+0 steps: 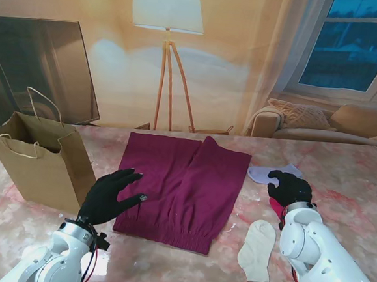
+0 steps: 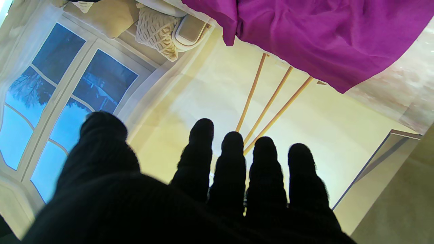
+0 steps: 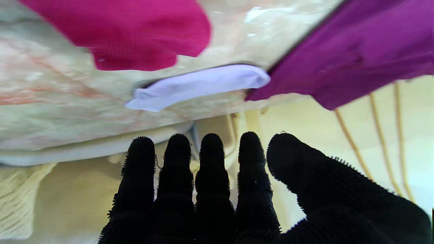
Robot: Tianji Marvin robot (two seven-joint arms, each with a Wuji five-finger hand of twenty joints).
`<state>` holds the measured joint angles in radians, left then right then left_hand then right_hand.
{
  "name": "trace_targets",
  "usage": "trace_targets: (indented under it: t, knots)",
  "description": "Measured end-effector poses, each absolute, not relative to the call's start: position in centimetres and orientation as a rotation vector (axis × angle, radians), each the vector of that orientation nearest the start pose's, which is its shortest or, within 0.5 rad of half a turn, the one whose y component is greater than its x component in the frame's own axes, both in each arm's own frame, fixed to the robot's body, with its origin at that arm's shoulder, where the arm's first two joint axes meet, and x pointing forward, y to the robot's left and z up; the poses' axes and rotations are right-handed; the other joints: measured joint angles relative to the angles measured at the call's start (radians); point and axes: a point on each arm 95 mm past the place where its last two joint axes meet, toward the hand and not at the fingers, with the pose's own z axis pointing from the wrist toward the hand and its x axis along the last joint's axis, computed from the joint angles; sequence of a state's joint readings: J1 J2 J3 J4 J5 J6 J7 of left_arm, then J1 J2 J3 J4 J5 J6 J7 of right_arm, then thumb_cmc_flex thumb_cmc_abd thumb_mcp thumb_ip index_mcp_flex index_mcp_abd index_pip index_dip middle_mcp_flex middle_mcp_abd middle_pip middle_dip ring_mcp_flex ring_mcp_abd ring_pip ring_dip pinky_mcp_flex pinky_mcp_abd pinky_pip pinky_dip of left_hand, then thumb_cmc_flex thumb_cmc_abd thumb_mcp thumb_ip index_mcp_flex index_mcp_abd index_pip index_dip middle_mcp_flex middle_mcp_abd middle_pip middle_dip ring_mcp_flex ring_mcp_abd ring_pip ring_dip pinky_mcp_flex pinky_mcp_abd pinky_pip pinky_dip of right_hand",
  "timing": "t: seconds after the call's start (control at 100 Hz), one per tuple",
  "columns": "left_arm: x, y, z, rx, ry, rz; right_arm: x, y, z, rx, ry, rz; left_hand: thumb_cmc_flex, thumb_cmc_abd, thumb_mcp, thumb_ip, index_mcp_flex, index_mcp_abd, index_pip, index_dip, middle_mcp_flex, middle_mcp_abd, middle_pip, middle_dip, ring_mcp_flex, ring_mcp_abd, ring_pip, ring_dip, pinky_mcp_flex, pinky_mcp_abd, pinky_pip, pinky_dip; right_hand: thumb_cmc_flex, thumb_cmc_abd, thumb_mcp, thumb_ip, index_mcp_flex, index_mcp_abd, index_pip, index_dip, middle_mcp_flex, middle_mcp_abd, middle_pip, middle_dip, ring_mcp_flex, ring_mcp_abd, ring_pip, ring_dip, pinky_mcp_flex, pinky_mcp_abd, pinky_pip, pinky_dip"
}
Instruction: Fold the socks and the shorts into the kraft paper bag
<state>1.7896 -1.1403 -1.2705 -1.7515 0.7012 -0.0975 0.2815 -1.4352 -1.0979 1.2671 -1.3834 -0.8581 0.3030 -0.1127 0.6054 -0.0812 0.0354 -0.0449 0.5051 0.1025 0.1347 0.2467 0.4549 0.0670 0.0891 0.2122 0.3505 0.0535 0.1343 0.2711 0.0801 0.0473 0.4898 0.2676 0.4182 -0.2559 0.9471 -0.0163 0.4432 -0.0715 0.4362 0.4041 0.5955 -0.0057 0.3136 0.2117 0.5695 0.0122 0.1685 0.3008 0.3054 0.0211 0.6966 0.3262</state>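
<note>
Shorts [image 1: 183, 191] spread flat mid-table; my left hand [image 1: 109, 197] (fingers splayed, empty) at their left edge, right hand [image 1: 289, 187] likewise empty beside socks [image 1: 257, 251].

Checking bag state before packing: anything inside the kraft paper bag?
The kraft paper bag stands open at the left. Only a dark strip of its inner wall shows; its bottom is hidden, so I cannot tell.

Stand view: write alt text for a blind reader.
Maroon shorts lie flat mid-table, with the open left hand at their left edge. A kraft paper bag stands at left; the right hand hovers near white, cream and red socks.
</note>
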Motion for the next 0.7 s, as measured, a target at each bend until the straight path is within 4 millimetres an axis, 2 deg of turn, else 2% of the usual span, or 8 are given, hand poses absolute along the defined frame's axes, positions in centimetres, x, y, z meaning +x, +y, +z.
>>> trace_targets:
  t: [0.03, 0.05, 0.26, 0.28, 0.33, 0.49, 0.57, 0.7]
  knots:
    - [34.0, -1.2, -31.7, -1.413, 1.089, -1.886, 45.0, -9.6, -33.5, 1.468, 1.089, 1.135, 0.0, 0.0, 0.0, 0.0, 0.0, 0.0, 0.0, 0.0, 0.0, 0.0, 0.0, 0.0, 0.0, 0.0, 0.0, 0.0, 0.0, 0.0, 0.0, 0.0, 0.003, -0.008, 0.01, 0.0, 0.0, 0.0, 0.004, -0.001, -0.001, 0.0, 0.006, 0.001, 0.0, 0.0, 0.0, 0.0, 0.0, 0.0, 0.01, 0.0]
    - [34.0, -1.2, -31.8, -1.415, 1.09, -1.885, 45.0, -9.8, -33.6, 1.468, 1.085, 1.125, 0.0, 0.0, 0.0, 0.0, 0.0, 0.0, 0.0, 0.0, 0.0, 0.0, 0.0, 0.0, 0.0, 0.0, 0.0, 0.0, -0.001, 0.0, 0.0, 0.0, 0.007, -0.017, 0.02, -0.023, 0.0, 0.001, 0.004, -0.001, -0.011, 0.0, 0.011, 0.001, 0.0, 0.0, 0.0, 0.0, 0.0, 0.0, 0.01, 0.0]
    - [34.0, -1.1, -32.1, -1.425, 1.097, -1.878, 45.6, -11.4, -34.3, 1.487, 1.045, 1.064, 0.0, 0.0, 0.0, 0.0, 0.0, 0.0, 0.0, 0.0, 0.0, 0.0, 0.0, 0.0, 0.0, 0.0, 0.0, 0.0, -0.001, 0.0, 0.0, 0.0, 0.087, -0.097, 0.065, -0.024, 0.0, 0.001, 0.033, -0.001, -0.011, 0.0, 0.045, 0.014, 0.026, 0.0, 0.021, 0.0, 0.011, 0.0, 0.036, 0.0]
    - [34.0, -1.0, -32.1, -1.425, 1.097, -1.878, 45.7, -11.5, -34.3, 1.487, 1.042, 1.054, 0.0, 0.0, 0.0, 0.0, 0.0, 0.0, 0.0, 0.0, 0.0, 0.0, 0.0, 0.0, 0.0, 0.0, 0.0, 0.0, -0.001, 0.0, 0.0, 0.0, 0.083, -0.108, 0.074, -0.047, 0.0, 0.001, 0.041, -0.001, -0.011, 0.0, 0.047, 0.015, 0.028, 0.0, 0.021, 0.0, 0.011, 0.0, 0.037, 0.0]
    - [34.0, -1.0, -32.1, -1.425, 1.096, -1.876, 45.8, -11.8, -34.3, 1.49, 1.039, 1.03, 0.0, 0.0, 0.0, 0.0, 0.0, 0.0, 0.0, 0.0, -0.001, 0.0, 0.0, 0.0, 0.0, 0.0, 0.0, 0.0, -0.001, 0.0, 0.0, 0.0, 0.106, -0.133, 0.098, -0.053, 0.0, 0.001, 0.053, -0.002, -0.011, 0.0, 0.062, 0.025, 0.028, 0.0, 0.023, 0.0, 0.013, 0.001, 0.049, 0.0]
    - [33.9, -0.8, -32.1, -1.424, 1.093, -1.873, 46.3, -12.7, -34.2, 1.473, 1.057, 0.969, 0.0, 0.0, 0.0, 0.0, 0.0, 0.0, 0.0, 0.0, -0.001, 0.0, 0.0, 0.0, 0.0, 0.0, 0.0, 0.0, -0.001, 0.0, 0.0, 0.0, 0.121, -0.284, 0.178, -0.063, 0.039, 0.001, 0.104, -0.002, 0.031, -0.009, 0.12, 0.039, 0.107, 0.0, 0.058, 0.02, 0.062, 0.016, 0.099, 0.0]
    - [33.9, -0.8, -32.1, -1.424, 1.095, -1.873, 46.7, -13.2, -34.2, 1.493, 1.071, 0.939, 0.0, 0.0, 0.0, 0.0, 0.0, 0.0, 0.0, 0.0, -0.001, 0.0, 0.0, 0.0, 0.0, 0.0, 0.0, 0.0, -0.001, 0.0, 0.0, 0.0, 0.111, -0.366, 0.192, -0.083, 0.076, -0.001, 0.129, 0.011, 0.071, -0.01, 0.144, 0.052, 0.14, 0.0, 0.076, 0.036, 0.085, 0.029, 0.129, 0.0]
    - [33.9, -0.8, -32.1, -1.425, 1.1, -1.873, 47.3, -13.8, -34.1, 1.48, 1.074, 0.915, 0.0, 0.0, 0.0, 0.0, 0.0, 0.0, 0.0, 0.0, -0.001, 0.0, 0.0, 0.0, 0.0, 0.0, 0.0, 0.0, -0.001, 0.0, 0.0, 0.0, 0.087, -0.456, 0.205, -0.083, 0.103, -0.006, 0.132, 0.038, 0.104, -0.012, 0.17, 0.063, 0.198, 0.019, 0.092, 0.059, 0.128, 0.062, 0.183, 0.014]
